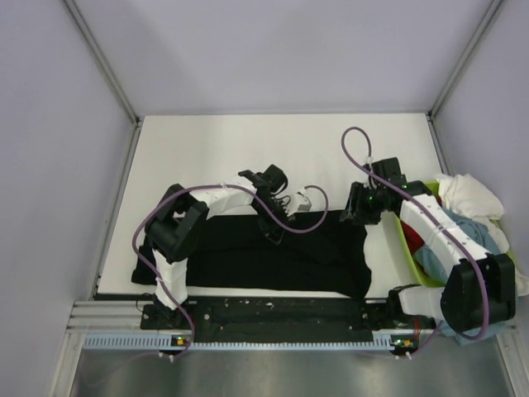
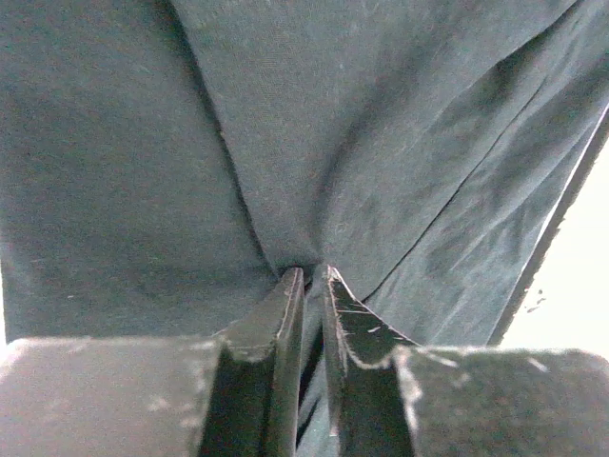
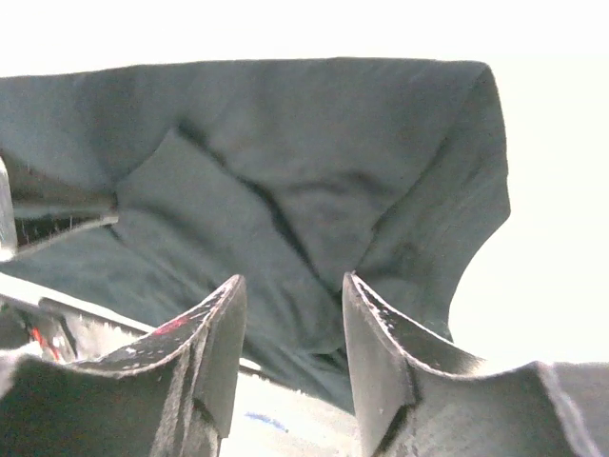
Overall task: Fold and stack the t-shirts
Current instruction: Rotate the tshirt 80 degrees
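The black t-shirt [image 1: 231, 256] lies spread along the near part of the white table. My left gripper [image 1: 274, 231] is on the shirt, in from its far edge, near its middle. In the left wrist view it [image 2: 310, 278] is shut on a pinched fold of the black cloth [image 2: 381, 143]. My right gripper [image 1: 349, 213] is open and empty at the shirt's far right corner. In the right wrist view its jaws [image 3: 290, 290] stand wide apart just above the black cloth [image 3: 285, 162]. White [image 1: 471, 194], teal-blue [image 1: 483, 234] and red [image 1: 418, 244] t-shirts are piled at the right.
A lime-green basket [image 1: 411, 258] holding the other shirts stands at the table's right edge, under my right arm. The bare white table [image 1: 248, 149] stretches behind the black shirt. Grey walls and metal posts enclose the table.
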Available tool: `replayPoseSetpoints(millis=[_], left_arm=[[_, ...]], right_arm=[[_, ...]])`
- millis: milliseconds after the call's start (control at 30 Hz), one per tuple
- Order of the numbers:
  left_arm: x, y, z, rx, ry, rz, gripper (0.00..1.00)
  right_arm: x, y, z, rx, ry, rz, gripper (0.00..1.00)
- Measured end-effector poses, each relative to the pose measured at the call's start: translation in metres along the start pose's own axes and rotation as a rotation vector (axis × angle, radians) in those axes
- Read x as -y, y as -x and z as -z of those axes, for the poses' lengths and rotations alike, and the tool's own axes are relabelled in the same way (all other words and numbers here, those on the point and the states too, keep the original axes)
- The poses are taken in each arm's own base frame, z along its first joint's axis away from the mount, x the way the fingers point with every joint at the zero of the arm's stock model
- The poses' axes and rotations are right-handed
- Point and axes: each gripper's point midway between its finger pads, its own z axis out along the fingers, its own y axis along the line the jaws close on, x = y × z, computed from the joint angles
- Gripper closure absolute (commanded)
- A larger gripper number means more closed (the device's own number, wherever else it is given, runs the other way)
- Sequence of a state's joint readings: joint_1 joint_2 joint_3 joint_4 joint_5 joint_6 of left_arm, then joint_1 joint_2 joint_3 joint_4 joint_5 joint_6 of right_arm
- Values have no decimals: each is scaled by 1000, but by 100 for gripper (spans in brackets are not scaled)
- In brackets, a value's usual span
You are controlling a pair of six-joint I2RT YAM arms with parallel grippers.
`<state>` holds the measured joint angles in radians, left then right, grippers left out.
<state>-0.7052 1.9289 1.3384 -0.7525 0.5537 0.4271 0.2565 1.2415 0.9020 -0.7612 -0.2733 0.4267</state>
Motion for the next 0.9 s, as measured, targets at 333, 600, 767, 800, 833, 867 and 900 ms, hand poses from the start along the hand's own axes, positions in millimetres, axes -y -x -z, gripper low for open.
replayPoseSetpoints(millis=[333, 600, 767, 800, 833, 867, 900], left_arm=[[10, -27, -12, -74, -53, -57, 76], [27, -34, 26, -99, -60, -144, 62], [5, -27, 78, -15, 85, -113, 64], [-10, -31, 91, 2, 134, -71, 65], [-25, -37, 103, 12, 178, -29, 66], [-42, -47, 116, 22, 230, 27, 67], [-60, -59, 130, 28, 288, 84, 68]], right_arm=[[51, 34, -90, -78, -130, -132, 78], [18, 175, -147, 48, -65, -123, 71], [-17, 286, -177, 220, 41, -63, 55], [-22, 295, -174, 237, 53, -52, 53], [-25, 300, -169, 248, 60, -36, 53], [-29, 304, -162, 258, 64, -17, 53], [-32, 307, -154, 272, 65, 2, 53]])
